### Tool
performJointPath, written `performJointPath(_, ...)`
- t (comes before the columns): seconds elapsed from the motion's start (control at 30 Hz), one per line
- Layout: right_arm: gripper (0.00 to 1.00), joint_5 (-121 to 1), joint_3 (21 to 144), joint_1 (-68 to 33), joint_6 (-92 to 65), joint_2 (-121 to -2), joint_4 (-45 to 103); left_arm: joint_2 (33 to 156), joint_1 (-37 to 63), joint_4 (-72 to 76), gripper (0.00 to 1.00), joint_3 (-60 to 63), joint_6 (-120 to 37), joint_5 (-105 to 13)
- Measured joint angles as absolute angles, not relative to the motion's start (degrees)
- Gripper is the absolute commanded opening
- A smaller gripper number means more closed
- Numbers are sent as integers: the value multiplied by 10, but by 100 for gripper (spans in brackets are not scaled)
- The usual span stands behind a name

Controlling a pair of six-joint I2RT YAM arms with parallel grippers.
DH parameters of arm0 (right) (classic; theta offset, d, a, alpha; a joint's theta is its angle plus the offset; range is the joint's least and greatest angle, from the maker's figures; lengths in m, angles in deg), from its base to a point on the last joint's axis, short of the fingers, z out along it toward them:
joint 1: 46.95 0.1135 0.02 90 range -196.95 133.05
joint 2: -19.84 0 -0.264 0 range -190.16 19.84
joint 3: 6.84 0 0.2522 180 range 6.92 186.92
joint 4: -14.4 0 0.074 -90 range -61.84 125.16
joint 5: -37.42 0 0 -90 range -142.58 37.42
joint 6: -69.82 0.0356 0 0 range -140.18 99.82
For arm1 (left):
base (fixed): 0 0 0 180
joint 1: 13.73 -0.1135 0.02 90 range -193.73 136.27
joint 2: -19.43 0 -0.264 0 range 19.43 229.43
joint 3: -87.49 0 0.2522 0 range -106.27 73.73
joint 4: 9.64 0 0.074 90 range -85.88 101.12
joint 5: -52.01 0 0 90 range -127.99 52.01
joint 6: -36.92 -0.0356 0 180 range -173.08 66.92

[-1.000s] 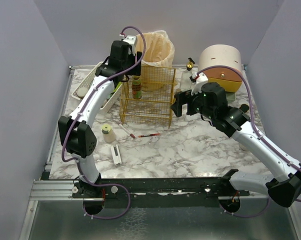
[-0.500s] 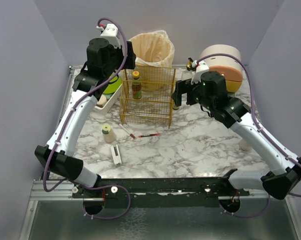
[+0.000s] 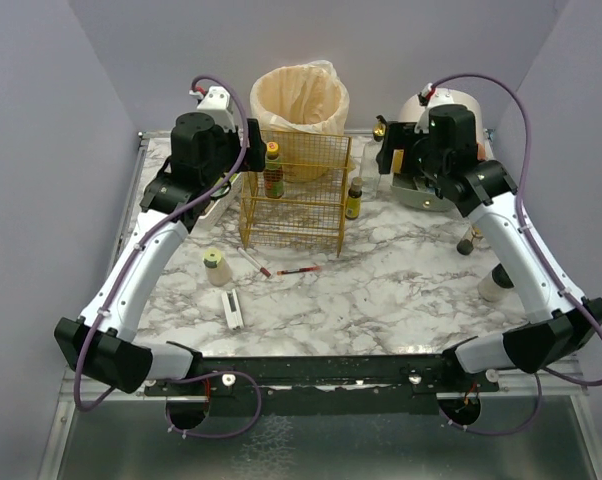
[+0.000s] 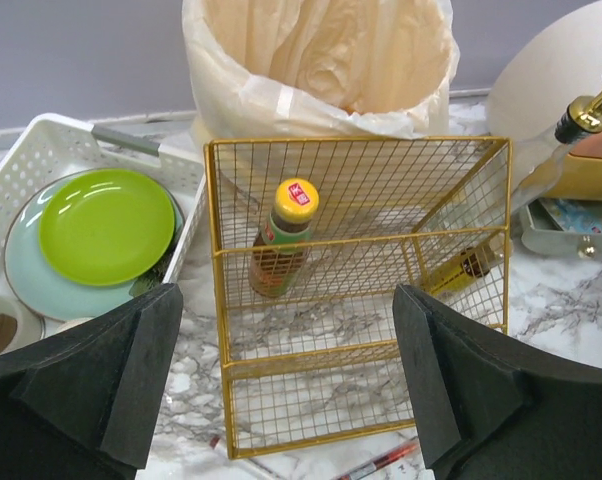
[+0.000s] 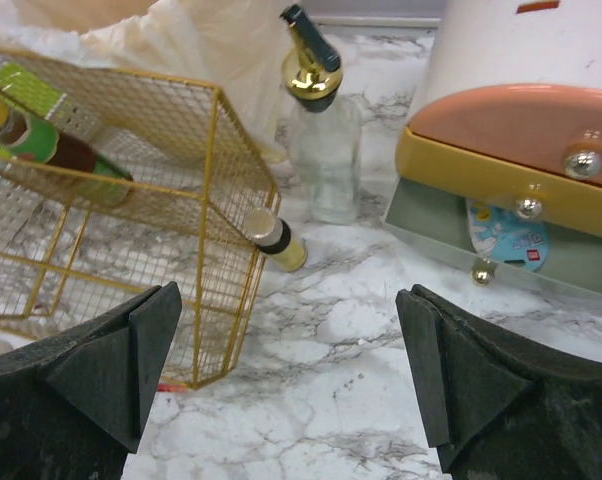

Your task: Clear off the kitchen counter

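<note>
Surface: the kitchen counter (image 3: 401,290) is a white marble-pattern top with grey veins and a metal edge. It fills the floor of the enclosure from the dark mounting rail (image 3: 321,372) at the near side to the far wall. Plain lilac-grey walls (image 3: 61,150) close it in on the left, right and far sides.

Far side: a bin (image 3: 299,95) lined with a pale bag stands at centre. Just in front of it is a yellow wire rack (image 3: 296,195) with a sauce bottle (image 3: 273,170) upright inside; which shelf cannot be told. A small pale-capped bottle (image 3: 353,199) stands just beside the rack's right side. A clear glass bottle with a gold spout (image 5: 321,150) stands near a round drawer unit (image 5: 521,140) at far right.

Far left: a white slotted tray (image 4: 41,160) holds a green plate (image 4: 106,225) resting on a pale blue plate (image 4: 31,280).

Near left: a small jar (image 3: 216,267), a red pen (image 3: 297,271) and a flat white stick (image 3: 233,309) lie apart on the marble. At right are a small dark bottle (image 3: 466,243) and a white cup (image 3: 494,287).

Left gripper (image 4: 286,300): raised, facing the rack, jaws spread wide, nothing held.

Right gripper (image 5: 286,300): raised by the drawer unit, jaws spread wide, nothing held.
</note>
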State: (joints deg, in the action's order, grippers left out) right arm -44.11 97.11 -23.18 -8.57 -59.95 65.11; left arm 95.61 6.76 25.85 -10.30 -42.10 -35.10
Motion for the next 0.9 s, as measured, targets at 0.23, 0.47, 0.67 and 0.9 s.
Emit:
performJointPath(0.23, 93, -423, 1016, -241, -84, -665, 644, 917, 68, 264, 94, -69, -421, -342)
performJointPath(0.47, 85, -392, 1016, -241, -94, -730, 596, 895, 68, 269, 95, -63, -422, -331)
performJointPath(0.67, 81, -361, 1016, -241, -113, -756, 541, 887, 68, 273, 94, -61, -422, -324)
performJointPath(0.9, 81, -344, 1016, -242, -127, -790, 474, 883, 68, 281, 94, -58, -422, -324)
